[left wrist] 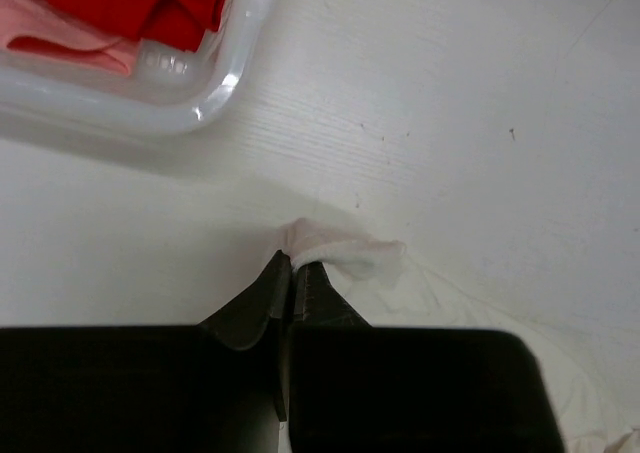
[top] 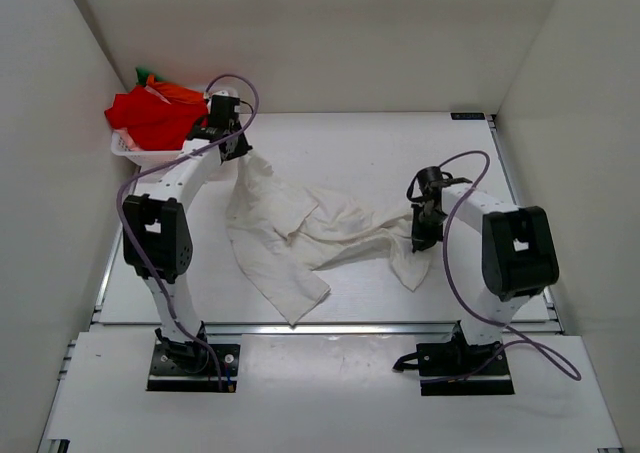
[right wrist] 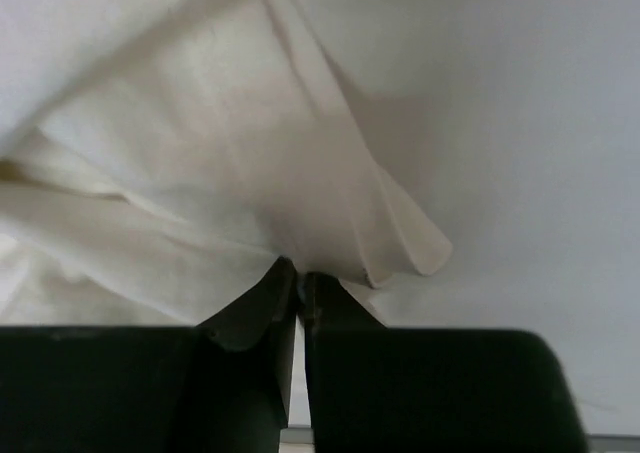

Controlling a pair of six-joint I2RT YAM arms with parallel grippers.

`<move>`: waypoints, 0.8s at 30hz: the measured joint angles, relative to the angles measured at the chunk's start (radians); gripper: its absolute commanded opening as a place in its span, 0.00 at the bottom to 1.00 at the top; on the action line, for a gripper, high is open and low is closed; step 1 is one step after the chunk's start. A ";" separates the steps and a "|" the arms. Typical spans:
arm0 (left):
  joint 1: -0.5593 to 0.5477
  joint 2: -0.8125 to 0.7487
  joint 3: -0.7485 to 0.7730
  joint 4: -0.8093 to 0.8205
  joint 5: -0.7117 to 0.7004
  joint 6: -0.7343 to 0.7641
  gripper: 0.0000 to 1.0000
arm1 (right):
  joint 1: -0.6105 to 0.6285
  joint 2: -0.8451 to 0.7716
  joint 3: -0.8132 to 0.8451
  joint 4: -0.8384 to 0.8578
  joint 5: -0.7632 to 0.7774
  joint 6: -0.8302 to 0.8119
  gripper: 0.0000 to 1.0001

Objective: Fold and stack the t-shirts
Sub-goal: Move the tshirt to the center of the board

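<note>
A large white t-shirt (top: 290, 235) lies crumpled across the middle of the table, stretched between the two arms. My left gripper (top: 238, 151) is shut on one of its edges near the basket; the left wrist view shows a pinched tuft of white t-shirt (left wrist: 345, 251) poking out past the left gripper (left wrist: 292, 270). My right gripper (top: 421, 243) is shut on the shirt's right side, and folds of white t-shirt (right wrist: 250, 163) hang just beyond the right gripper (right wrist: 298, 276). Red, orange and green t-shirts (top: 152, 108) are heaped in the basket.
A white plastic basket (top: 142, 157) stands at the back left by the side wall, its rim (left wrist: 215, 88) close to my left gripper. White walls enclose the table on three sides. A metal rail (top: 330, 327) runs along the near edge.
</note>
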 measured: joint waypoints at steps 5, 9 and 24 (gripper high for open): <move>-0.010 0.153 0.250 -0.064 -0.032 0.008 0.00 | -0.057 0.197 0.274 -0.042 0.038 -0.032 0.01; -0.018 0.391 0.675 -0.159 -0.029 0.037 0.38 | -0.127 0.321 0.489 -0.025 0.065 -0.065 0.37; -0.127 -0.235 -0.179 -0.024 0.080 0.035 0.65 | -0.134 -0.097 0.071 0.128 0.066 -0.020 0.79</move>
